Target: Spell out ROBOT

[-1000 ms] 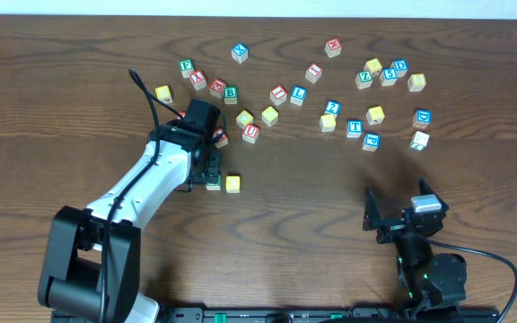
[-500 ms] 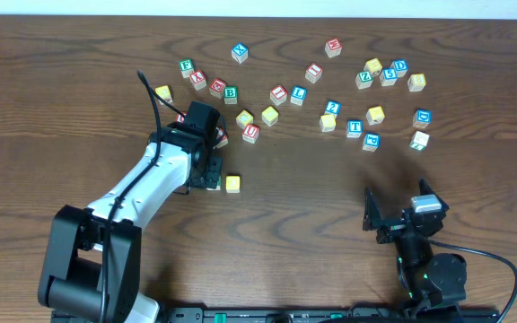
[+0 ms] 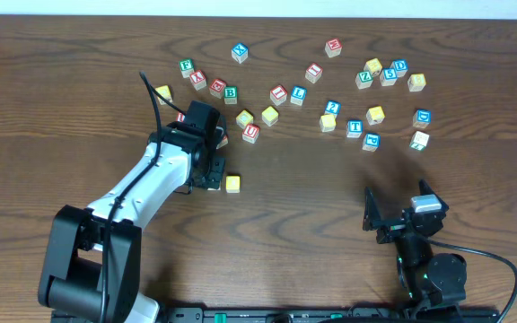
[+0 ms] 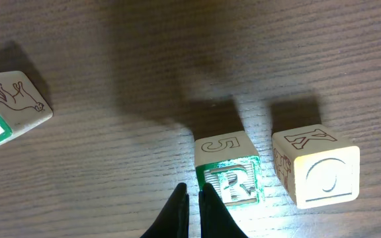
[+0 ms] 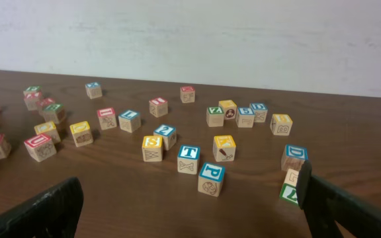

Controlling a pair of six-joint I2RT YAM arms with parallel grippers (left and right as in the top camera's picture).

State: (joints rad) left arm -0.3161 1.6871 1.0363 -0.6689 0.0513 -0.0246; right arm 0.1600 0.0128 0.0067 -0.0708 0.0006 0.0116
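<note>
The green-bordered R cube [image 4: 229, 182] lies on the table with a yellow-faced O cube [image 4: 317, 173] just to its right, a small gap between them. My left gripper [image 4: 192, 192] is shut with nothing in it, its tips touching the R cube's left edge. From overhead, the left gripper [image 3: 208, 172] partly covers the R cube [image 3: 214, 182], beside the yellow cube [image 3: 232, 183]. The green B cube [image 3: 231, 92] lies further back. The blue T cube [image 3: 354, 127] sits at the right, also seen as T cube [image 5: 188, 158]. My right gripper [image 5: 190, 211] stands wide open over bare table.
Several other letter cubes lie scattered across the back half of the table, among them a red U cube [image 3: 250, 133], a blue P cube [image 5: 211, 178] and yellow cubes [image 3: 270, 115]. A cube with a rabbit drawing [image 4: 12, 99] lies left of my left gripper.
My left gripper has edged slightly to the right against the R cube. The right arm has not moved.
</note>
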